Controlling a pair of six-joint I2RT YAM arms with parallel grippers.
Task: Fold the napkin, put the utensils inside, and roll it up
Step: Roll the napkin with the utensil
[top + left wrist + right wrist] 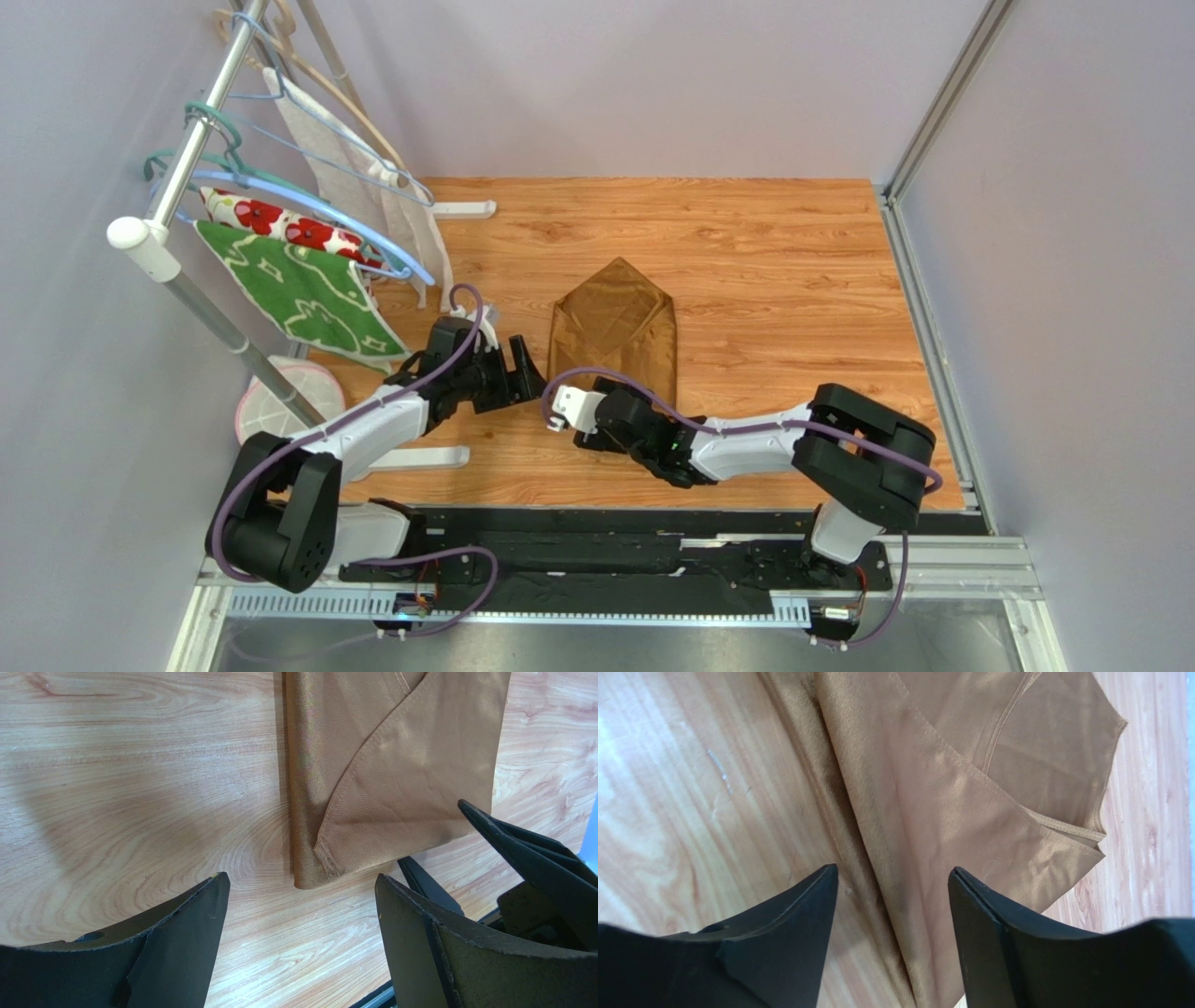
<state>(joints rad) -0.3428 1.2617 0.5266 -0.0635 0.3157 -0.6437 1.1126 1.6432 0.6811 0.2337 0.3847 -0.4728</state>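
The golden-brown napkin (613, 329) lies folded on the wooden table, with a pointed flap at its far end. My left gripper (529, 375) is open just left of the napkin's near-left corner and touches nothing. In the left wrist view the napkin (393, 777) shows its corner ahead of the left gripper (302, 878). My right gripper (582, 399) is at the napkin's near edge. In the right wrist view the right gripper (893, 870) is open, its fingers on either side of the napkin's (962, 798) long folded edge. No utensils are in view.
A drying rack (183, 238) with hangers stands at the left, holding a green leaf-patterned cloth (302, 294) and a white cloth with red flowers (274, 221). A round white and pink object (288, 399) sits under it. Walls close in the left, back and right sides.
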